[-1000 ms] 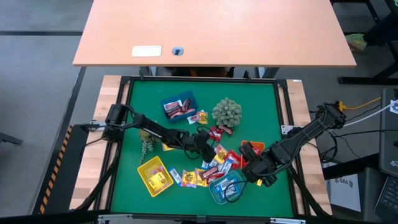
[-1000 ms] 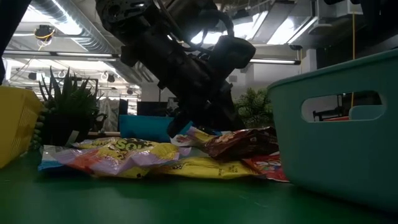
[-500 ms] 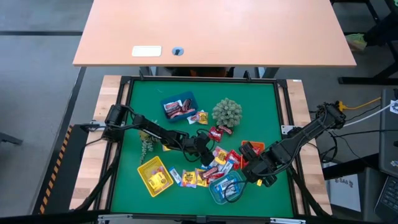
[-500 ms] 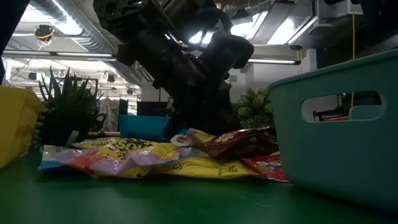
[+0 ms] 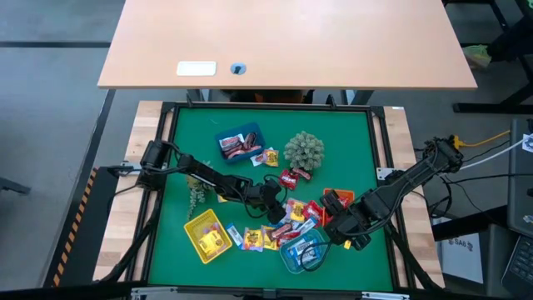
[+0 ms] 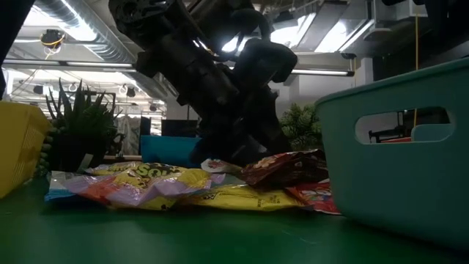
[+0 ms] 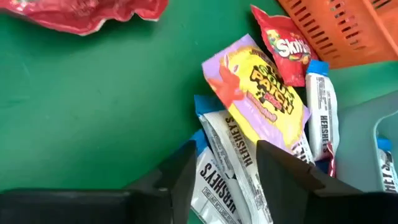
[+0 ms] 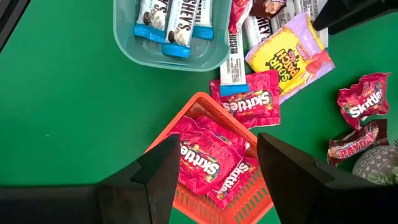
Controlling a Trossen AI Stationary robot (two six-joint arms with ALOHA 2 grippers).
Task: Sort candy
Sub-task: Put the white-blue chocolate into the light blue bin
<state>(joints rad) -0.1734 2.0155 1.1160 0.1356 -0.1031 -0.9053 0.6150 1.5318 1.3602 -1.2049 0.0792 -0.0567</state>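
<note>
Candy [image 5: 287, 221] heaped centre-low of the high view on the green bench [image 5: 350, 133]. Left hand [image 7: 221, 171] fingers apart over a white-blue bar [image 7: 227, 168]. Right hand [image 8: 211, 165] apart, empty, above orange tray [image 8: 186, 127]. Wrappers look light, crinkly, slippery; pinch mid-body across the flat width.

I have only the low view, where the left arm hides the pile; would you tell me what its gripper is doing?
Observer: The left gripper is open, and a white Hershey's bar lies between its fingers.
Operator: Thank you. What lies next to that bar?
Observer: A yellow Sour Patch pack lies partly over it, with a red Skittles pack just beyond.
Operator: And where is the right gripper, if I may ask?
Observer: The right gripper hangs open above the orange tray.
</note>
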